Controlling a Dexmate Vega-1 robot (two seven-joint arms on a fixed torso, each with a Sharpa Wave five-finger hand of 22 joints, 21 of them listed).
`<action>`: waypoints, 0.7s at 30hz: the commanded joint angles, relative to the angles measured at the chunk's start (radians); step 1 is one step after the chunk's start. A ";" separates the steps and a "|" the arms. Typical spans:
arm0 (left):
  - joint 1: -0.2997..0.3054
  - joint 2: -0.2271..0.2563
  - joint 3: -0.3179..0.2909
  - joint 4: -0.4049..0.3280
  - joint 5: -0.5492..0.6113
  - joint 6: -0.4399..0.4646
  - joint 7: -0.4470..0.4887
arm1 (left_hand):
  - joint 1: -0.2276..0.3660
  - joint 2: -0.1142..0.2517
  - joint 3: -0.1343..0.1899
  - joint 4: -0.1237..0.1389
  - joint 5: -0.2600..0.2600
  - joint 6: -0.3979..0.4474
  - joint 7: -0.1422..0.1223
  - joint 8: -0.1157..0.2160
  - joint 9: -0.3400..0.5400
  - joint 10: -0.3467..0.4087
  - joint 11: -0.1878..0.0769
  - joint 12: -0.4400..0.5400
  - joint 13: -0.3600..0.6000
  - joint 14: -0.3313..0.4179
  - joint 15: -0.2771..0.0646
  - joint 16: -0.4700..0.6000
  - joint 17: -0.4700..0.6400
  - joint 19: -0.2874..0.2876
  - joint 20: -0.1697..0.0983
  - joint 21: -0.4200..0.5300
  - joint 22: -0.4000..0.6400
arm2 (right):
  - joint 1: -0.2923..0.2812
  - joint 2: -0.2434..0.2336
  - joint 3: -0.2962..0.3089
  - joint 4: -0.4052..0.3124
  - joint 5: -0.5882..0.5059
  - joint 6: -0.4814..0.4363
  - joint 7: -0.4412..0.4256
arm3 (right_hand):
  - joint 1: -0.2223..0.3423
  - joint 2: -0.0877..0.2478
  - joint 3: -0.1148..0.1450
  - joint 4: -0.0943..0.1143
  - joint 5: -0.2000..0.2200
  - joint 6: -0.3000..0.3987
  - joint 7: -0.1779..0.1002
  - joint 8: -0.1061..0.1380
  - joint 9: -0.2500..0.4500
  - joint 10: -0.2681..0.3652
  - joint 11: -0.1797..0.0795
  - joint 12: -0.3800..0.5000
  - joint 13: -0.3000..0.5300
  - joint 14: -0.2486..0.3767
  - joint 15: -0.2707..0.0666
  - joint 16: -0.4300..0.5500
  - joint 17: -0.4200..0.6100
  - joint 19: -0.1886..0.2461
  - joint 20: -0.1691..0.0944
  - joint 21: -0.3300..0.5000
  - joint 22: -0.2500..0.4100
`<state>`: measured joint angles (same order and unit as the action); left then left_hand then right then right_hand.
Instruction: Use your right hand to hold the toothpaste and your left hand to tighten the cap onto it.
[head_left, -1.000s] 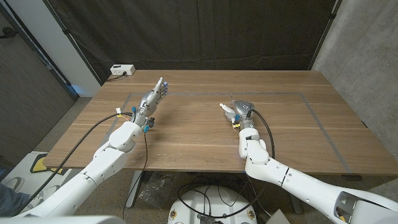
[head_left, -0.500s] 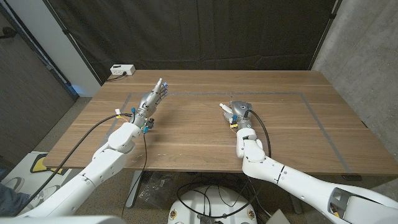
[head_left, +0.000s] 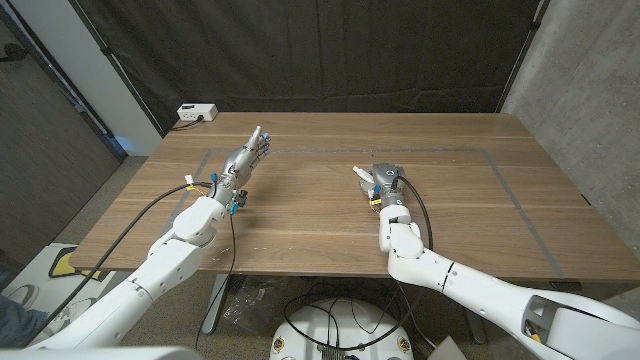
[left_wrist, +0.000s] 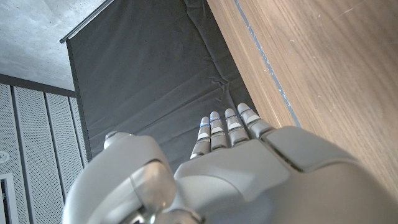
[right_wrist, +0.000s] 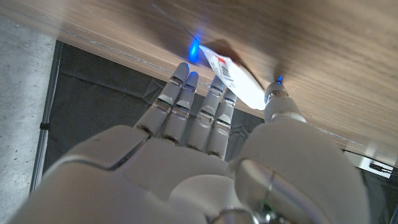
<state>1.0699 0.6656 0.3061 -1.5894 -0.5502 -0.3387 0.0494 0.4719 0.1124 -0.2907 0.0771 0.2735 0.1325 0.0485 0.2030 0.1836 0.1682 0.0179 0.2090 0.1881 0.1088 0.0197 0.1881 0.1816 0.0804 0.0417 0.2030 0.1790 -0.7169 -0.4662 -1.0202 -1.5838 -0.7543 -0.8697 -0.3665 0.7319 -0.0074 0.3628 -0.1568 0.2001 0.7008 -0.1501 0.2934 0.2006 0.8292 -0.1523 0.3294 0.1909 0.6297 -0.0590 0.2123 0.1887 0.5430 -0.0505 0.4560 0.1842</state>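
1. Wooden worktop (head_left: 300, 215) with a grey taped rectangle on it, black curtain (head_left: 300, 50) behind, and a small white box (head_left: 196, 112) off past the far left corner.
2. Toothpaste tube (head_left: 361, 174) lies on the worktop a bit right of centre, hidden under the right hand. In the right wrist view it's a white tube (right_wrist: 233, 79) with red print, lying on the wood just past the fingertips (right_wrist: 186, 84).
3. Right hand (head_left: 385, 182) sits over the tube with fingers reaching around it. Can't tell whether it has actually closed on the tube or is only hovering.
4. Left hand (head_left: 245, 158) is well away on the left, fingers straight and together, holding nothing.
5. Can't make out the cap at all, too small.
6. Handling guess: the tube looks light and soft, so it'll squash and slide on the smooth wood. I'd grab it near the stiffer shoulder end, not the belly, so paste doesn't squirt while the cap gets twisted.
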 joint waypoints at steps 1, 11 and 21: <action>-0.007 -0.011 0.004 0.021 -0.011 -0.011 -0.013 | -0.004 0.002 0.000 0.006 -0.001 0.008 -0.001 0.001 0.004 0.012 0.001 0.004 0.004 0.009 0.000 0.006 0.003 0.000 0.007 0.001 0.003 | 0.025 0.008 -0.023 0.029 0.022 -0.013 0.016 | 0.024 0.008 0.016 0.000 0.004 0.028 -0.005 0.013 0.002 0.033 -0.005 0.010 -0.001 0.031 -0.038 0.008 0.003 0.019 -0.014 0.010 0.003; -0.006 -0.017 0.001 0.029 -0.020 -0.020 -0.013 | -0.003 0.004 0.001 0.007 -0.002 0.010 -0.001 0.001 0.004 0.016 -0.006 0.004 0.005 0.014 -0.003 0.006 0.003 0.002 0.016 0.002 0.003 | 0.038 0.031 -0.032 0.067 0.025 -0.040 -0.020 | 0.122 0.036 0.064 -0.016 0.000 0.127 -0.028 0.038 -0.003 0.137 -0.036 0.020 -0.004 0.110 -0.084 0.007 0.000 0.086 -0.045 0.040 0.007; -0.006 -0.015 0.000 0.026 -0.027 -0.016 -0.018 | -0.002 0.006 0.001 0.008 -0.004 0.013 -0.006 0.001 0.004 0.019 -0.007 0.004 0.005 0.019 -0.004 0.007 0.003 0.003 0.022 0.003 0.004 | 0.021 0.033 -0.010 0.056 0.058 -0.027 -0.084 | 0.162 0.035 0.086 -0.012 -0.007 0.199 -0.044 0.057 -0.003 0.215 -0.051 0.025 -0.007 0.186 -0.110 0.010 -0.003 0.136 -0.065 0.067 0.009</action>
<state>1.0645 0.6510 0.3079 -1.5651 -0.5691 -0.3544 0.0371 0.4631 0.1214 -0.2863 0.0815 0.2697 0.1365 0.0445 0.2030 0.1836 0.1805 0.0093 0.2090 0.1881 0.1161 0.0124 0.1881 0.1816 0.0819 0.0577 0.2031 0.1789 -0.6860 -0.4392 -1.0441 -1.5267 -0.7221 -0.8973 -0.3982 0.8795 0.0296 0.4406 -0.1682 0.1957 0.8832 -0.1925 0.3431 0.1925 1.0234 -0.1939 0.3480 0.1783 0.8010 -0.0945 0.2191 0.1860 0.6678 -0.0643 0.5148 0.1887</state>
